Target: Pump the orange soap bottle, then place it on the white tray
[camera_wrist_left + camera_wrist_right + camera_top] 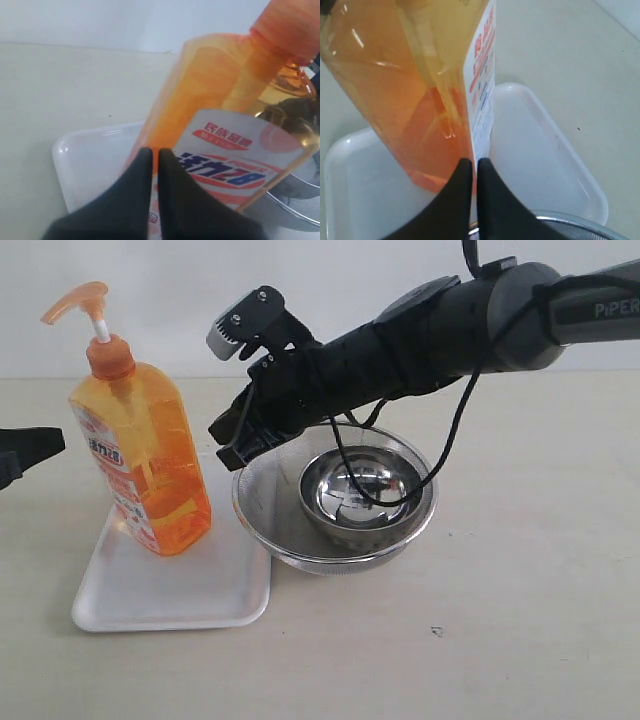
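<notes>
Exterior view first. Got the orange soap bottle (150, 475) standing upright in the left half of the frame, parked on the white tray (170, 590), toward the tray's upper left part. Pump head way up in the upper left of the frame, spout aimed left. Not gripped by anything.

Coming in from the upper right: the right arm (480, 320), black, with a cable (452, 435) looping down off it. Ends in the right gripper (232, 448) near the middle of the frame, just right of the bottle and hanging over the left rim of the mesh bowl (262, 510). Pinched fully together, empty. Same thing in the right wrist view: fingers pressed tip to tip, pointed at the bottle's lower part, tray underneath. Can't tell about actual contact with the bottle.

Peeking in at the far left edge, about mid-height: the left gripper (30, 448), close beside the bottle's left side. Checked the left wrist view too: together except for a hairline slit, holding nothing, bottle label dead ahead.

Also right of the tray, centre of the frame: a small shiny steel bowl (362, 490) nested inside the mesh bowl, mesh rim right up against the tray's right edge.
</notes>
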